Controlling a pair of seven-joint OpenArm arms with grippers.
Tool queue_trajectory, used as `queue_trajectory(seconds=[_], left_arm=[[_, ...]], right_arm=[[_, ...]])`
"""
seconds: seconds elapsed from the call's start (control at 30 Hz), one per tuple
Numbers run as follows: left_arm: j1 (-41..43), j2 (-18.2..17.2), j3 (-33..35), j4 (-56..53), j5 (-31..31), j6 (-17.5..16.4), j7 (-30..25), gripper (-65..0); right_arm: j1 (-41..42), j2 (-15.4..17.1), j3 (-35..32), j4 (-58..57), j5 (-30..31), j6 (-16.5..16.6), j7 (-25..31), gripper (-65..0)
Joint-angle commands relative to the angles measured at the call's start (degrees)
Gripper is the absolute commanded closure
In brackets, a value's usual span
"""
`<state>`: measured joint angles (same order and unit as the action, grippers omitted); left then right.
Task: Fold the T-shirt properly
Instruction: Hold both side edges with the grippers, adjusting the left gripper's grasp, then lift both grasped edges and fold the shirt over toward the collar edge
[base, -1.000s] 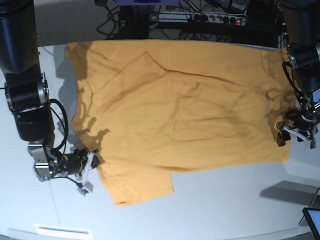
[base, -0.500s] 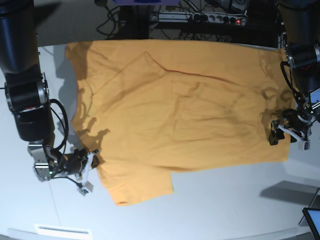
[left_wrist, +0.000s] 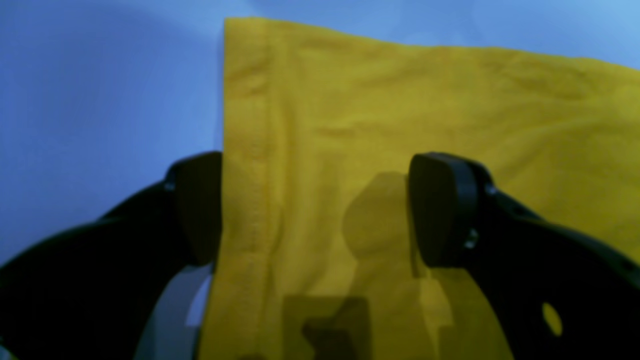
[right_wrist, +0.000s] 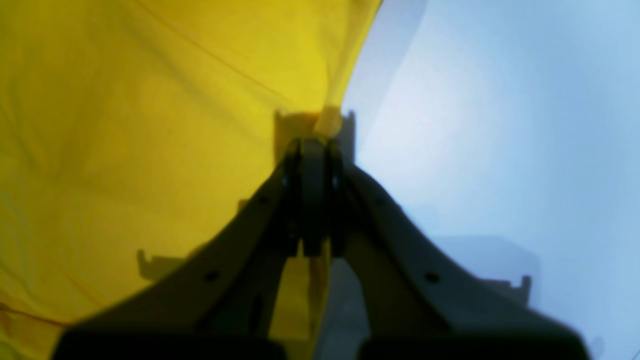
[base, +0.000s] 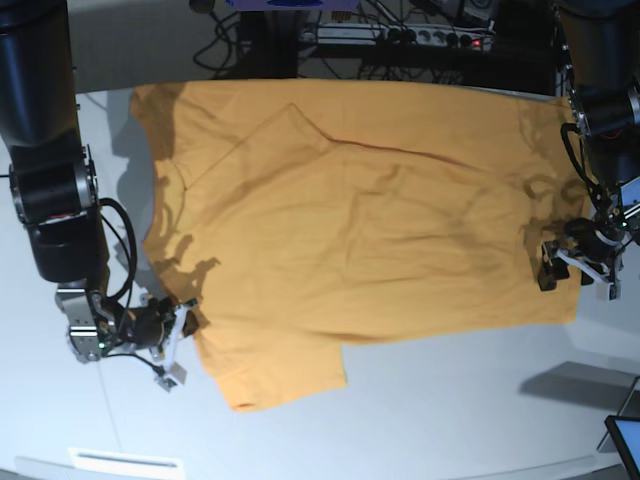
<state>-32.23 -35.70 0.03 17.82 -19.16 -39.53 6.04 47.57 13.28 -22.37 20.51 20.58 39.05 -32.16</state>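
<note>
The orange-yellow T-shirt lies spread flat on the white table, one sleeve pointing toward the near edge. My left gripper stands open at the shirt's right hem. In the left wrist view the left gripper straddles the stitched hem of the T-shirt, one finger at the cloth's edge and the other finger over the fabric. My right gripper is shut at the shirt's left edge by the near sleeve. The right wrist view shows the right gripper pinching a tuck of the T-shirt.
Cables and a power strip run along the table's far edge. A screen corner pokes in at the bottom right. A white strip lies on the table at the near left.
My left gripper has shifted a little inward over the shirt's right hem, still open. The right gripper and the shirt have not moved.
</note>
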Motion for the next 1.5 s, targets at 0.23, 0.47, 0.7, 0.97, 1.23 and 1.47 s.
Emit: queue_trajectory(seconds=[0.23,0.47,0.7,0.97,1.23,1.47], left_arm=[[-1.22,-0.47,-0.08,0.77,-0.31,-0.47,-0.11,-54.1],[0.45,-1.70,-0.16,1.21,-0.31,-0.47,-0.37,-53.9],[3.79,-1.70,-0.16,6.75,-0.31,-0.47,-0.11,-18.8],[3.88,-1.79,-0.16,6.57,-0.31,-0.47,-0.02,-3.4],[3.88,-2.67,-0.16,6.92,-0.31,-0.47,-0.29,0.0],[3.96,-3.81,-4.12,10.44,-0.31,-0.47,0.15,0.0]], right_arm=[[1.35,0.66,0.00,0.45,-1.55,-0.06,-1.46,-0.3],[1.35,1.27,0.00,0.45,-1.55,-0.06,-1.46,-0.3],[1.35,1.01,0.08,0.45,-1.55,-0.06,-1.55,-0.3],[0.91,1.18,0.08,0.45,-1.55,-0.06,-1.73,-0.3],[0.30,1.18,0.08,0.89,-1.55,-0.06,-1.64,-0.3],[-2.69,1.54,0.08,12.41,-1.55,-0.41,-5.16,-0.3]])
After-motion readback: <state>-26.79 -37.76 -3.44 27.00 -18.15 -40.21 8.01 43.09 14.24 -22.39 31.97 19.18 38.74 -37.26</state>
